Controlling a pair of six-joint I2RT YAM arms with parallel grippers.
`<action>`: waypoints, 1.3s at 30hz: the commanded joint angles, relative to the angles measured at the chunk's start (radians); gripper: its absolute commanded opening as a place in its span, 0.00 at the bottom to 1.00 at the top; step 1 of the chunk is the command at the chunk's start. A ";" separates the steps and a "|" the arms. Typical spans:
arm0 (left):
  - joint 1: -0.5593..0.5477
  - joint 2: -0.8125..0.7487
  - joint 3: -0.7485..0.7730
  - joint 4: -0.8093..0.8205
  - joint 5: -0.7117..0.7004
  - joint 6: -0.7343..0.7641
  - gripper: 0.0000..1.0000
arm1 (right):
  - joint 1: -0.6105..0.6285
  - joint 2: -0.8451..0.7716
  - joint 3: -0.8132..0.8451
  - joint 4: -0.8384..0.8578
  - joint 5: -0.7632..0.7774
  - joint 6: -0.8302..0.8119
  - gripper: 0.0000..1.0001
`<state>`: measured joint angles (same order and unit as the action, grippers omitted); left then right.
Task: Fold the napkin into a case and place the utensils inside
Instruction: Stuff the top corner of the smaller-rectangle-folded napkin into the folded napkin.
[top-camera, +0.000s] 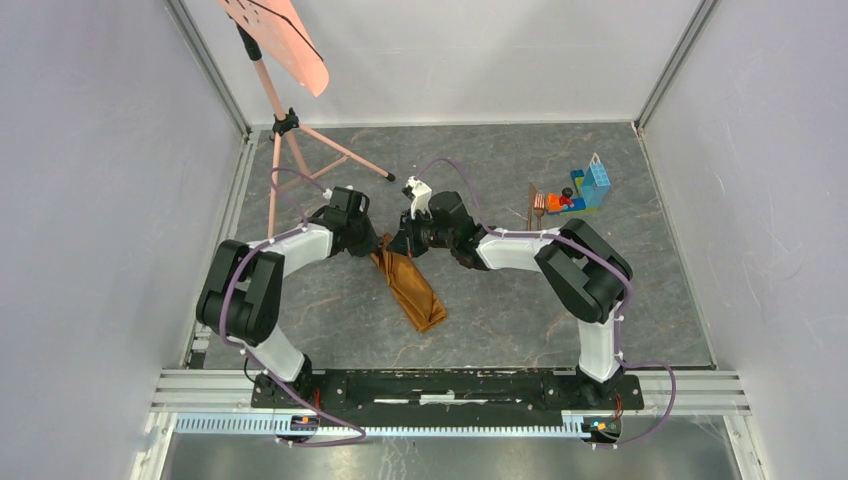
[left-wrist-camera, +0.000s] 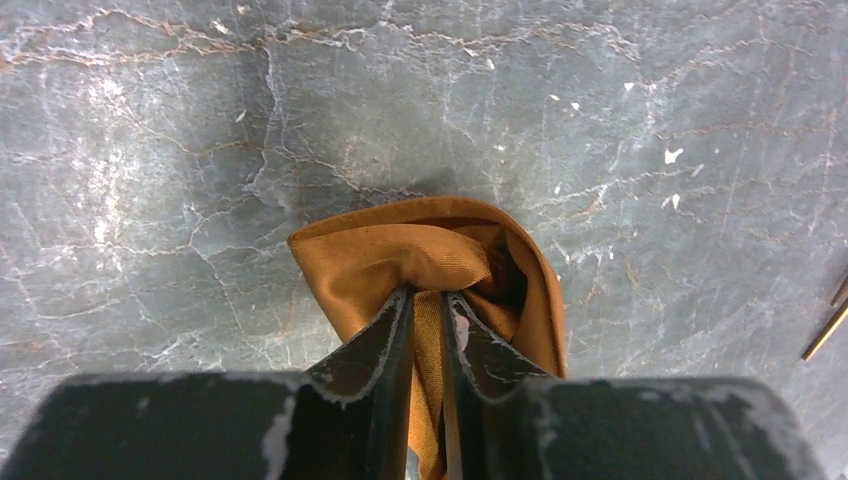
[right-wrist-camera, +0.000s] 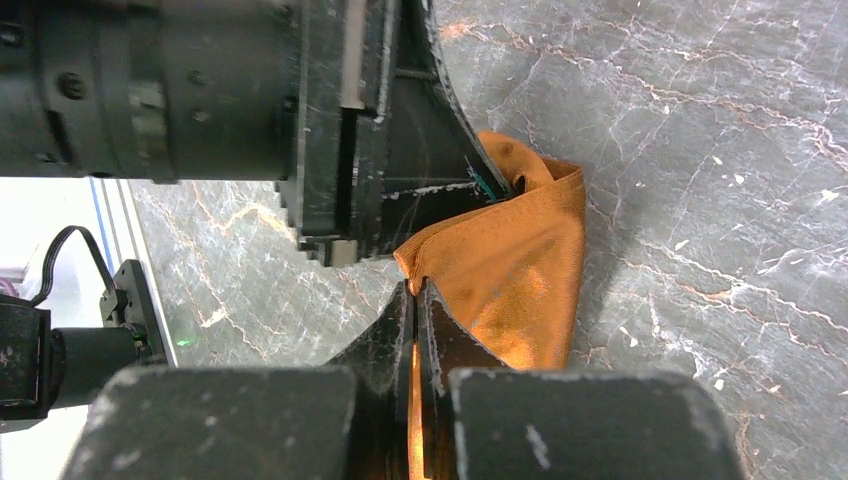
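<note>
Reference: the napkin (top-camera: 412, 288), a narrow folded strip lying mid-table.

- Far end of the napkin: the left gripper (top-camera: 377, 244) and right gripper (top-camera: 400, 244) are both clamped on the cloth and almost touch. There is no passage between them.
- Left and right of the napkin: both arms flank it.
- Far-left of the napkin: the tripod stand (top-camera: 292, 140) spreads its legs.
- Far-right of the napkin: the utensils (top-camera: 537, 206) lie beside the brick pile (top-camera: 586, 188).
- Near side of the napkin: bare table (top-camera: 500, 320) offers passage.
</note>
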<state>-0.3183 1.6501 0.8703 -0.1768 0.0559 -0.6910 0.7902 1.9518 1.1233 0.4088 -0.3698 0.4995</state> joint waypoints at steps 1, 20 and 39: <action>-0.002 -0.116 -0.023 0.044 0.031 -0.003 0.27 | -0.022 0.017 0.015 0.065 -0.028 0.019 0.00; -0.001 -0.120 -0.042 0.093 0.136 -0.070 0.10 | -0.093 0.004 -0.051 0.227 -0.154 0.130 0.00; -0.015 -0.083 -0.077 0.281 0.095 -0.186 0.16 | -0.095 0.020 -0.068 0.227 -0.162 0.132 0.00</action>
<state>-0.3271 1.6272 0.8028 0.0544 0.1822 -0.8261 0.6979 1.9633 1.0649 0.5900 -0.5159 0.6319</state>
